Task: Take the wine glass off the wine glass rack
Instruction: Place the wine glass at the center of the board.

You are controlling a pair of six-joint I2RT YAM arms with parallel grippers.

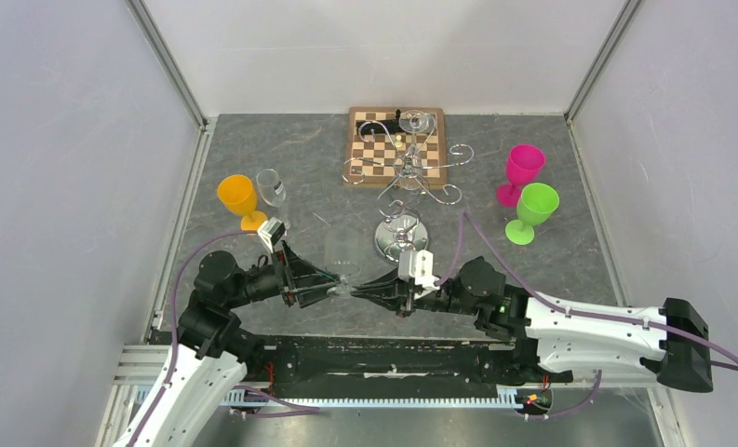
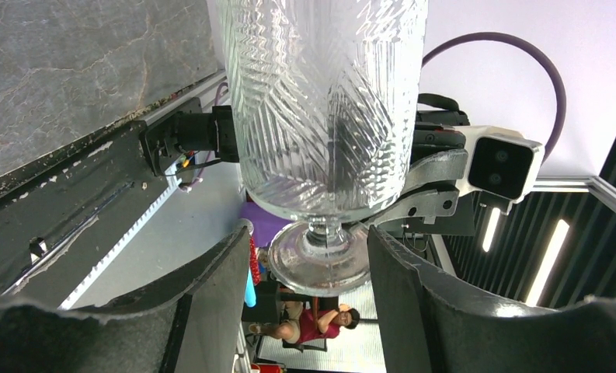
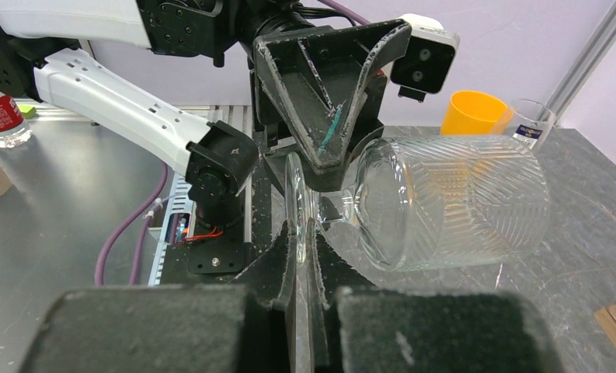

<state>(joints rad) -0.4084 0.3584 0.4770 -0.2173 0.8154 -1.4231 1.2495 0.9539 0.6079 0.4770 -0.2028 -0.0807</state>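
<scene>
The glass [image 1: 342, 253] is off the rack [image 1: 390, 235]. It hangs on its side high over the table [image 1: 579, 251], between the two arms, with the bowl pointing toward the back wall and the foot toward the arm bases.

Right gripper [image 3: 304, 249]: pressed almost together, pinching the rim of the glass's foot, which sits edge-on between the two fingers.

Left gripper [image 2: 308, 233]: spread. Its fingers [image 2: 211, 311] stand on either side of the stem and foot. A gap shows on one side; on the other, finger and foot meet in the picture, and contact cannot be confirmed.

The two grippers meet nose to nose at the foot – left from the left, right from the right.

The rack stands just behind them at table centre, its round base near the right wrist and its hook arms reaching over the chessboard [image 1: 369, 149]. An orange goblet [image 1: 237, 197] and a small clear glass [image 1: 272, 186] stand at the left; a pink goblet [image 1: 523, 168] and a green goblet [image 1: 535, 207] stand at the right.
</scene>
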